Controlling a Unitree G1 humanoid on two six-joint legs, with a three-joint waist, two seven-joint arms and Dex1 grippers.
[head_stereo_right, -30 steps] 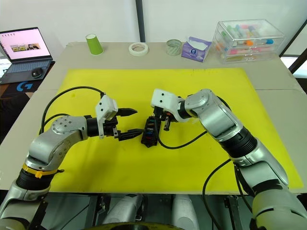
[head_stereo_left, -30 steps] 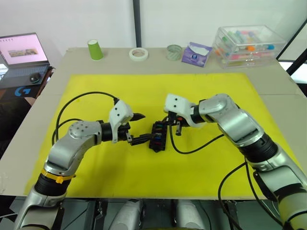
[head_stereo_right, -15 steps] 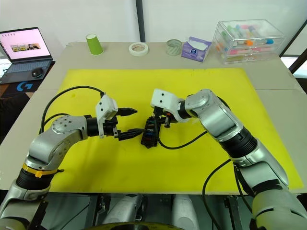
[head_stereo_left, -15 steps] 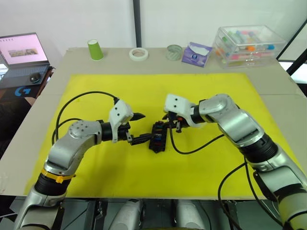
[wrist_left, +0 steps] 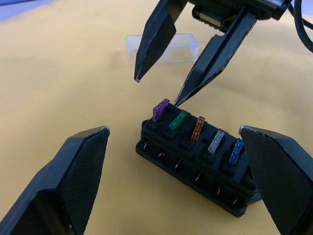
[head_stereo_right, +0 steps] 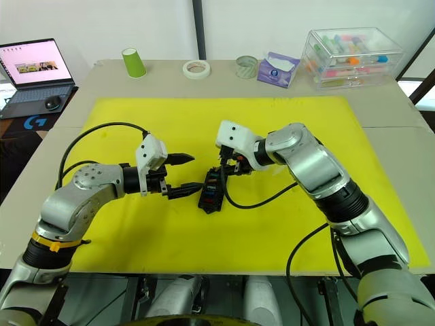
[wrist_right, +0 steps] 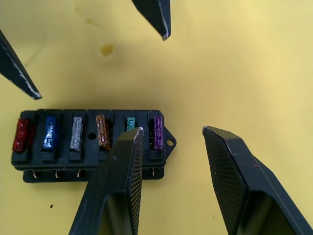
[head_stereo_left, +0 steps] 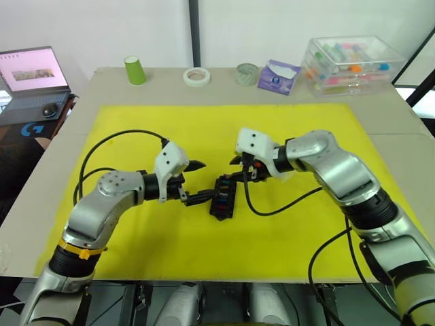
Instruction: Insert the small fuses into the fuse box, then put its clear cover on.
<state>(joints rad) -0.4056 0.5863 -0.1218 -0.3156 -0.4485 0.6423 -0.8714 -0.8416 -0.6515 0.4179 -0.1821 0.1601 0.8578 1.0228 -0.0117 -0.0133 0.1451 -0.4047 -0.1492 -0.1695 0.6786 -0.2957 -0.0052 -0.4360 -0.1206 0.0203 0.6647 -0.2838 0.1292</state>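
**A:** Yellow mat (head_stereo_left: 285, 122) spread across the grey table (head_stereo_left: 401, 129), with a green cup (head_stereo_left: 135, 70), a roll of tape (head_stereo_left: 196, 76), a purple packet (head_stereo_left: 277, 75) and a big clear storage case (head_stereo_left: 353, 64) lined up along the far edge, and a laptop (head_stereo_left: 32, 71) off to the left.

**B:** And right in the middle of the mat, the fuse box (head_stereo_left: 221, 197), lying flat. Wrist views give us the small fuses (wrist_right: 88, 131) seated in a row: red, blue, grey, orange, green, purple.

**A:** The purple one (wrist_left: 160, 109) sits at the end slot, slightly tilted in the left wrist view.

**B:** Left gripper (head_stereo_left: 196, 182) is at the box's left side, fingers spread wide; one points over the mat, the lower one reaches to the box's edge. Whether it touches, I can't tell.

**A:** Right gripper (head_stereo_left: 242, 168) hovers just over the far end of the box, fingers apart, holding nothing. One fingertip (wrist_left: 177, 101) hangs right next to the purple fuse.

**B:** And the clear cover (wrist_left: 162, 47)? Lying on the mat behind the right gripper, apart from the box
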